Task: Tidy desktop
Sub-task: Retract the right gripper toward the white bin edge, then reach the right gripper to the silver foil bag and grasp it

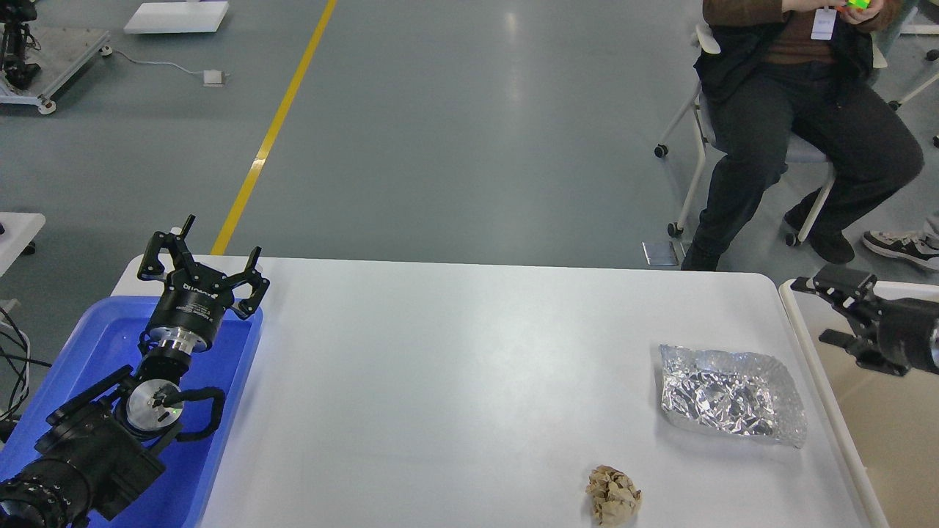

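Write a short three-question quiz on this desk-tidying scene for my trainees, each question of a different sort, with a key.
1. True or false: the left gripper hangs over the blue tray, fingers spread.
2. Which lies nearer the beige bin? A. foil tray B. crumpled brown paper
3. Fill in: both loose items rest on the white ___.

Key: 1 true; 2 A; 3 desktop.

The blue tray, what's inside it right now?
The blue tray shows only bare blue floor where visible. My left arm hangs over most of it, its pincer open, so anything beneath the arm is hidden.
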